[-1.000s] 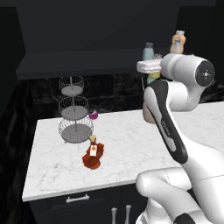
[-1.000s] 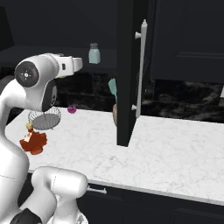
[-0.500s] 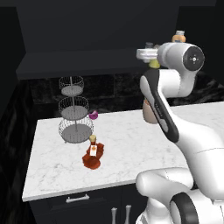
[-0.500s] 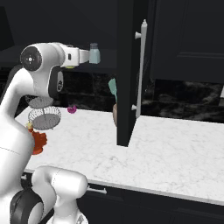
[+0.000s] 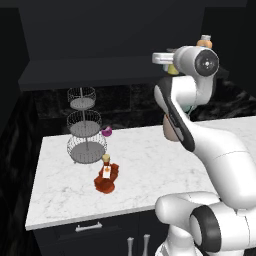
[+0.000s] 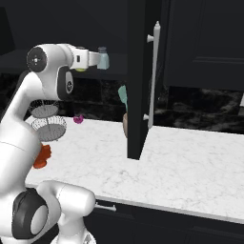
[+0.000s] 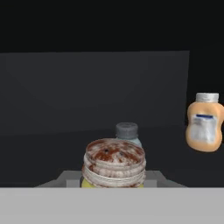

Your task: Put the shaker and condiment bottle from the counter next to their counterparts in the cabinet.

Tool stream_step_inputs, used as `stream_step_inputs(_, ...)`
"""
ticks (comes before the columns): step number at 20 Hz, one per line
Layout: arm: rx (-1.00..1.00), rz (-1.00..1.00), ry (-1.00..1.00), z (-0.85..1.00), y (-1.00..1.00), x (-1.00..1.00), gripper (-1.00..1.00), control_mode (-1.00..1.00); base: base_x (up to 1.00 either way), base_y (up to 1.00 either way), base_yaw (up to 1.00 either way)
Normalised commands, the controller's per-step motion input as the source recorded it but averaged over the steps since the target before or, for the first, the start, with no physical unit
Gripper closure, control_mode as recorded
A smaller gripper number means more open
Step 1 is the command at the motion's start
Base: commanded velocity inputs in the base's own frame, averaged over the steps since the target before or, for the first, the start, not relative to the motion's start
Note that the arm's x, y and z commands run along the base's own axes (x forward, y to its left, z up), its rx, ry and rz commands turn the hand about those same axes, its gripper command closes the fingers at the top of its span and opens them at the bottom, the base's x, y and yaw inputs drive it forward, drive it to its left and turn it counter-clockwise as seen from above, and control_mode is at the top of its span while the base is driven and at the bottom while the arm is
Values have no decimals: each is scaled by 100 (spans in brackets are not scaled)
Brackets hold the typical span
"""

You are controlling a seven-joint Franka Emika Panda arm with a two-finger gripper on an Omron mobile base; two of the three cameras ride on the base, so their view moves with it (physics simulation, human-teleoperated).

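Left base view: the arm is raised high, its wrist up at the dark cabinet (image 5: 110,40). A sliver of the yellow-green shaker (image 5: 172,69) shows at the wrist, with the white-capped orange bottle (image 5: 205,41) peeking over the arm. Down on the marble worktop (image 5: 150,165) the red-brown condiment bottle (image 5: 106,176) lies just in front of a three-tier wire basket stand (image 5: 83,125); a small magenta object (image 5: 106,132) sits beside the stand's base.

Right base view: the arm reaches level toward the open cabinet door (image 6: 142,76). The pale blue-grey shaker (image 6: 103,58) shows just past the end of the hand, and a strip of yellow-green shows under the wrist.

Hand view: the tool (image 7: 113,177) is closed around the shaker — its mottled brownish cap faces the camera, low in the middle. Directly behind it stands the grey-capped shaker, and the orange bottle sits well off to the right against the cabinet's dark interior.
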Motion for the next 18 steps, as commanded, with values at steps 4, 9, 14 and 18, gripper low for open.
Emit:
stream_step_inputs(4, 0, 0, 0, 0, 0, 1, 100, -100, 0, 0, 0)
stream_step_inputs(9, 0, 0, 0, 0, 0, 26, 100, -100, 0, 0, 0)
stream_step_inputs(14, -4, 0, 0, -8, 0, 34, 100, -100, 0, 0, 0)
stream_step_inputs(18, -4, 0, -1, -15, 0, 20, 100, -100, 0, 0, 0)
